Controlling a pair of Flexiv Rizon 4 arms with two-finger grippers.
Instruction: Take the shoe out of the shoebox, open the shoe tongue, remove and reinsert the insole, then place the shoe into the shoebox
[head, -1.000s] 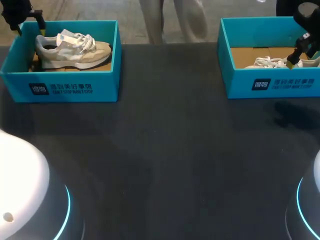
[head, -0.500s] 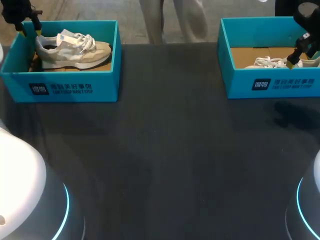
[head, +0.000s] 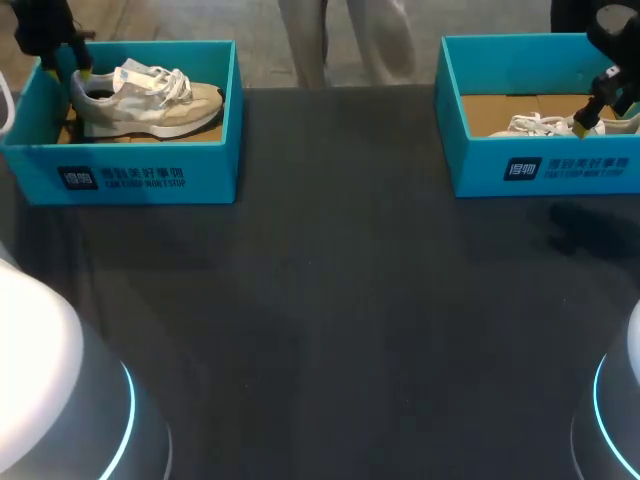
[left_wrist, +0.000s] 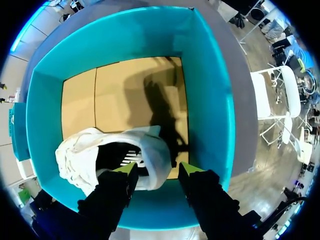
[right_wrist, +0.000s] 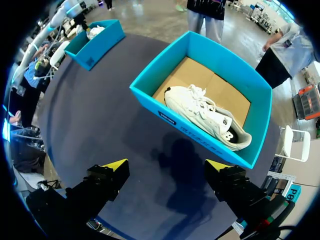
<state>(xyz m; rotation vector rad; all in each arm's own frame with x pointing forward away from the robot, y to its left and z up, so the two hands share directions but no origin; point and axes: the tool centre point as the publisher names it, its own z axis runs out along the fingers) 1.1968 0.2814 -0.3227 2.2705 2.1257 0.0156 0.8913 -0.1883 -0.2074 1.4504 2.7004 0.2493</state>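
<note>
Left shoebox (head: 216, 150) (white-printed label (head: 122, 178)) holds the shoe (head: 150, 104).

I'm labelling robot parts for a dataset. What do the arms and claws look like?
Both the left claw and right claw are black, blocky, two-fingered, with bright yellow tips. In the head view, white rounded arm housings carry glowing cyan rings.

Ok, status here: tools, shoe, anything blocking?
Left tool open over the heel of the shoe, inside its shoebox. Right tool open, empty. Nothing blocking.
</note>
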